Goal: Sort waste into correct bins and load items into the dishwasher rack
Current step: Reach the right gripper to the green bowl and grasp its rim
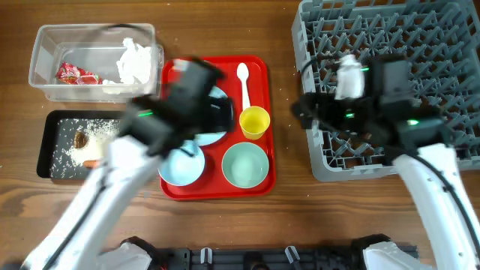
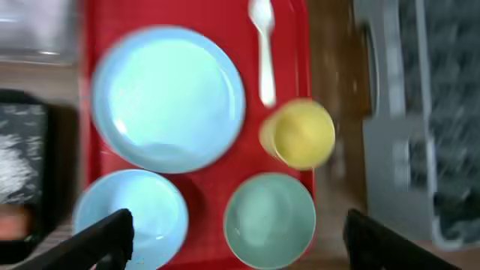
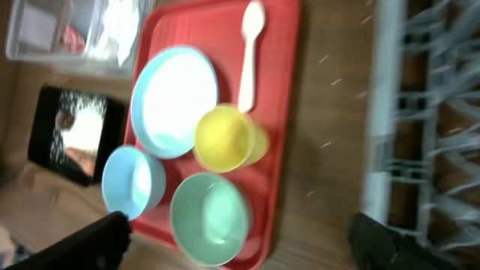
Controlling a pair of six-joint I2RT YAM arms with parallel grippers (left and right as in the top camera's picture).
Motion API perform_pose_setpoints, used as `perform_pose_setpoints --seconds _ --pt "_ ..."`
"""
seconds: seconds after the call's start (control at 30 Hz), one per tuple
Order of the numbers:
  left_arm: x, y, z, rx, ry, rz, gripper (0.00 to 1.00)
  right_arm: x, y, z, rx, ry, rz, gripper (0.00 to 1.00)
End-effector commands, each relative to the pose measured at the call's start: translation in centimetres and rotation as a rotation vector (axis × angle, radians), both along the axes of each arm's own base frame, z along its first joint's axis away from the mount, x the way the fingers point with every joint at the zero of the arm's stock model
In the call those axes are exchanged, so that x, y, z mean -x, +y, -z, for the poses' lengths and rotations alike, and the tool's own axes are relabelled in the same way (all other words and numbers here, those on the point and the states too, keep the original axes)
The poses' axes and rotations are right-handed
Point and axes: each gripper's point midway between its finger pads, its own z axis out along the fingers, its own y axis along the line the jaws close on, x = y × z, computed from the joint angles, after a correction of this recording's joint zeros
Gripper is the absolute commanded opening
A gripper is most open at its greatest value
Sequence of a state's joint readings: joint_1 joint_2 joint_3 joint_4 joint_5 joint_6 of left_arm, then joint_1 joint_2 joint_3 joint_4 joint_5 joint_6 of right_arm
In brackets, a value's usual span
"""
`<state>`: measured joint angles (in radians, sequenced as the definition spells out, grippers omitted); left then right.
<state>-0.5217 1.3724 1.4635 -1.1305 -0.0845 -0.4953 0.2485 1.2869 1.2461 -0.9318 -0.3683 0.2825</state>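
Note:
On the red tray [image 1: 259,67] lie a light blue plate [image 2: 169,97], a light blue bowl, a pale green bowl, a yellow cup [image 2: 300,135] and a white spoon [image 2: 262,45]. My left gripper [image 2: 238,240] is open and empty above the tray, over the plate and bowls. My right gripper [image 3: 240,240] is open and empty, hovering at the left edge of the grey rack [image 1: 390,45]. The clear tub [image 1: 45,75] holds the napkin [image 1: 135,64] and the red wrapper [image 1: 75,75]. The black tray [image 1: 46,142] holds rice [image 1: 75,154], a brown scrap [image 1: 81,139] and the carrot [image 1: 91,162].
A strip of bare wooden table [image 1: 289,112] separates the red tray from the rack. The left arm covers much of the plate in the overhead view. The rack's pegs stand upright under the right arm.

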Motion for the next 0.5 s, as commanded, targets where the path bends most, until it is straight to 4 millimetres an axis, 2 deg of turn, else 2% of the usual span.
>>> perform_pose_setpoints --seconds 0.0,0.07,0.17,0.2,0.37,0.47 --pt "-1.1 6.9 -3.1 0.031 -0.088 -0.222 0.93 1.2 3.8 4.1 0.069 0.137 -0.041 0.8" --pt "-1.4 9.7 -3.6 0.03 -0.107 -0.301 0.94 2.6 5.7 7.1 0.131 0.226 -0.087 0.69" --pt "-1.5 12.2 -3.2 0.018 -0.087 -0.383 0.96 4.6 7.7 11.0 0.222 0.327 -0.137 0.62" --pt "-1.4 12.8 -2.9 0.005 -0.072 -0.39 0.98 5.0 7.8 12.2 0.268 0.346 -0.12 0.61" --pt "-0.8 13.6 -2.4 -0.02 -0.039 -0.4 1.0 5.9 7.0 16.6 0.408 0.407 -0.038 0.6" --pt "-0.7 13.6 -2.3 -0.021 -0.035 -0.399 1.0 5.6 7.2 18.0 0.419 0.421 -0.038 0.59"
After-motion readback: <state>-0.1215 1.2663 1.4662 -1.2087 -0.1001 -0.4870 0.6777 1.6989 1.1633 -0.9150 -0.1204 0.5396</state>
